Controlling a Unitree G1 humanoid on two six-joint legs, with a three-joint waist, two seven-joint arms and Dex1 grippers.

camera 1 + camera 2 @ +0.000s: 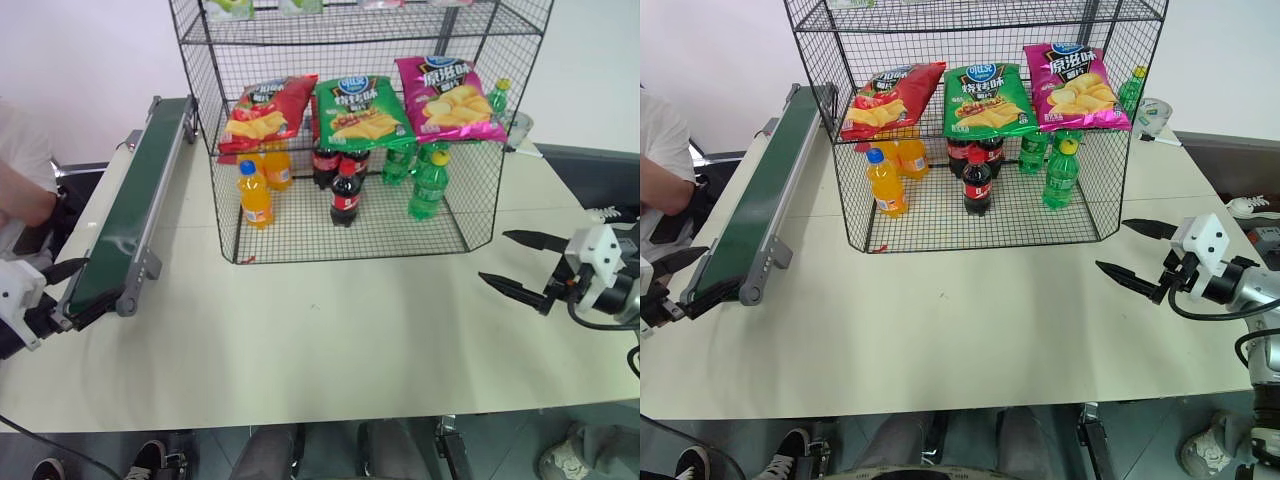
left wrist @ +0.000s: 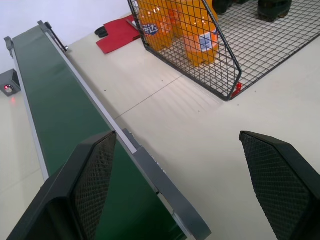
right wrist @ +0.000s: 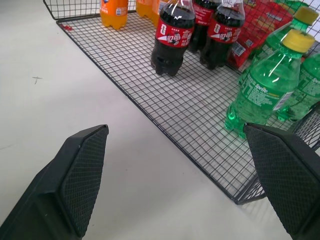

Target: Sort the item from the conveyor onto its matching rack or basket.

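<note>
Well ahead of both spread pairs of jaws, the red chip bag [image 1: 265, 113] already lies on the rack [image 1: 360, 40], on the middle tier at its left end, just beside the green bag [image 1: 358, 110] and with the pink bag [image 1: 446, 95] further along. The conveyor [image 1: 135, 205] carries nothing on the belt that shows, so the step in hand looks like waiting for a delivery rather than a pick. The left gripper [image 2: 175, 185] hangs with one finger over the near end of the belt and the other over the bare table [image 1: 330, 330], empty. The right gripper [image 1: 530, 265] is also wide open and empty, pointing at the lower tier's near right corner. To do this well, I would keep the left jaws wide and level with the belt end. Orange bottles [image 1: 262, 180], cola bottles [image 1: 342, 180] and green bottles [image 1: 425, 175] crowd the bottom tier; a person's arm [image 1: 25, 195] rests beyond the belt.
</note>
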